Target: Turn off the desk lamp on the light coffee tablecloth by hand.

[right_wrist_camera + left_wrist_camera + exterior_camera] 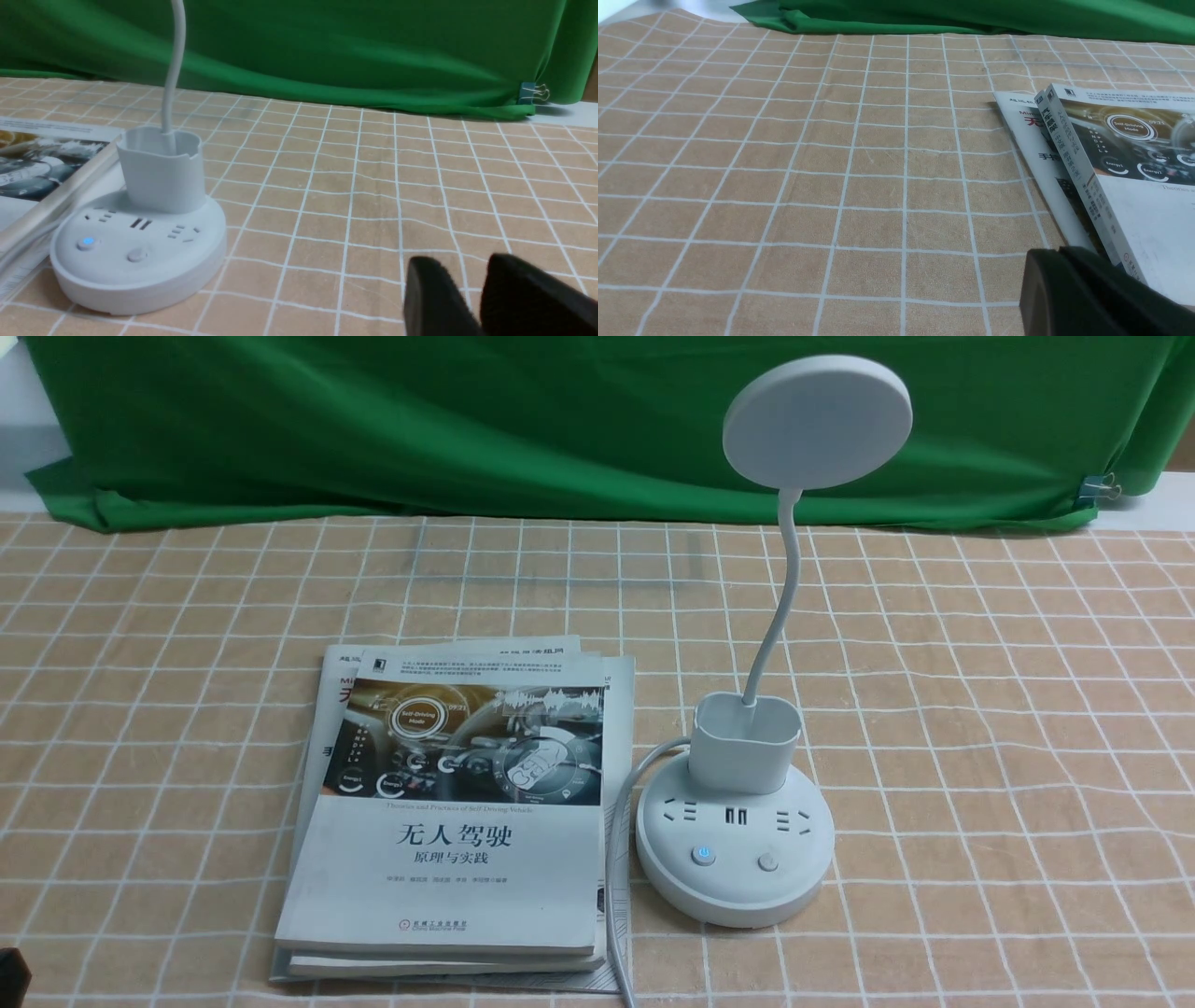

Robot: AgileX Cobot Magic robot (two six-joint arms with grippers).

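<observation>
Green backdrop (467,429) hangs along the far edge of the surface, a binder clip (1100,488) at its right end. Light coffee tablecloth (1008,709), white grid, covers the surface.

Left end effector (1052,254): tips pressed together. Right end effector (463,263): tips spread slightly, a gap between them; blurred. Both cut off by their wrist frames. Dark bit at the front view's near left corner: too little to identify.

Farther out, desk lamp (738,859) upright on the cloth, right of the surface's middle, apart from the right end effector. Cup holder (744,761) on the back of its base; bendy neck (789,569) rises out of it. Rest of the cup's inside hard to see, floor hidden by the front wall. Base carries sockets and two buttons; left button (703,855) glows blue. Round head (818,422) overlaps the backdrop in front view, out of frame in right wrist view.

Book stack (448,887) left of lamp, lower covers mostly hidden by the top book. Grey cord (611,877) passes between stack and base, over the lowest sheet, then leaves the front view's near side.
</observation>
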